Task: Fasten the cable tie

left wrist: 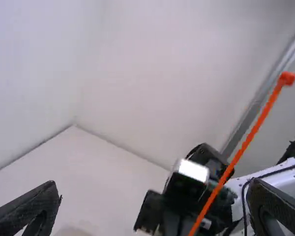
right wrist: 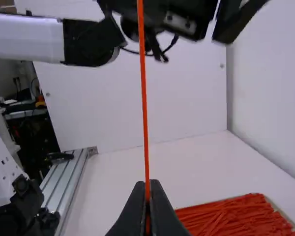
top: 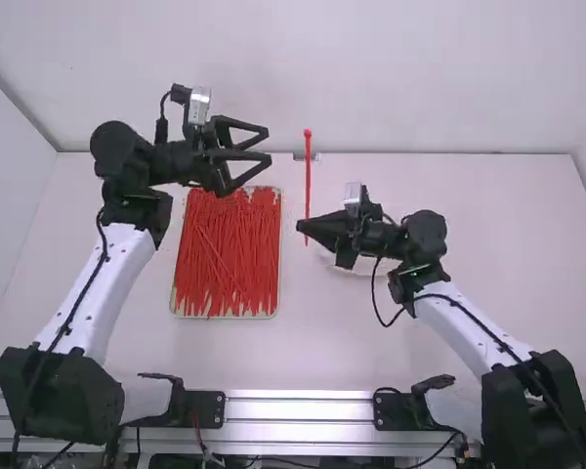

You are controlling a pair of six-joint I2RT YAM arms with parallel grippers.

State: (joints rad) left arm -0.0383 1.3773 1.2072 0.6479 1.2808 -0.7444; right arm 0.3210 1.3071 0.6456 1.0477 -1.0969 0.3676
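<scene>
A single red cable tie (top: 307, 186) stands upright above the table's middle, its head at the top. My right gripper (top: 307, 225) is shut on its lower end; in the right wrist view the two fingertips (right wrist: 147, 196) pinch the strip (right wrist: 143, 98). My left gripper (top: 264, 144) hangs in the air to the left of the tie, fingers wide open and nothing between them. In the left wrist view the cable tie (left wrist: 246, 147) runs slantwise in front of the right arm's wrist, with the tie's head (left wrist: 286, 78) at its end.
A flat tray (top: 227, 315) heaped with several red cable ties (top: 227, 249) lies left of the middle, below the left gripper. A white round patch (top: 347, 266) lies on the table under the right gripper. White walls close the table at the back and sides.
</scene>
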